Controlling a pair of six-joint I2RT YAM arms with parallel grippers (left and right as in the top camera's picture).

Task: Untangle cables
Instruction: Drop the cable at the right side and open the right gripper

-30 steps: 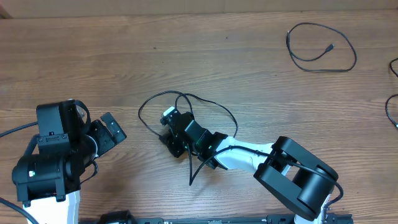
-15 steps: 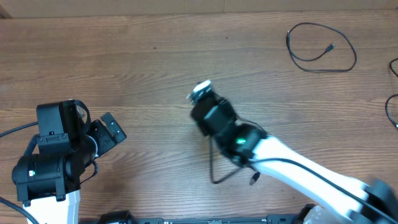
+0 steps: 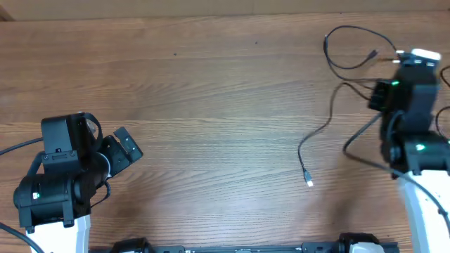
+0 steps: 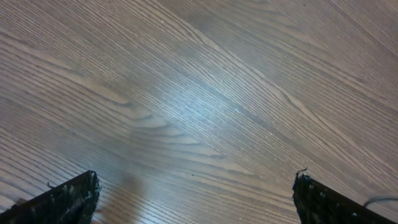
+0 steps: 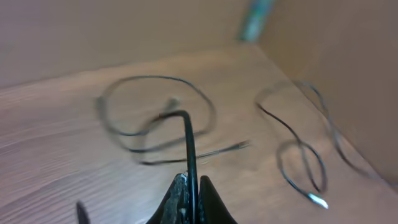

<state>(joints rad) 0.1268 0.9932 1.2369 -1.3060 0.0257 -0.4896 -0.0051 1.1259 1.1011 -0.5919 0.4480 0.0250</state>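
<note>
The table is bare wood across its middle; all the work sits at my right side. My left arm is parked at the near left corner. Its pincer is spread wide over plain wood, holding nothing.

My right arm reaches toward the far right corner. There my right pincer is pinched tight on one cable, which rises from between the fingers and bends over. From above, this cable trails back toward the middle of the table and ends in a plug lying apart from everything else.

Just ahead of the pincer lies a loop of another cable, and more cord shows at the right edge.

I judge the step to be setting down a separated cable beside the ones laid out here. The next move calls for lowering it onto free wood. I cannot tell whether my strand already crosses the loop, so I should release well clear of it.
</note>
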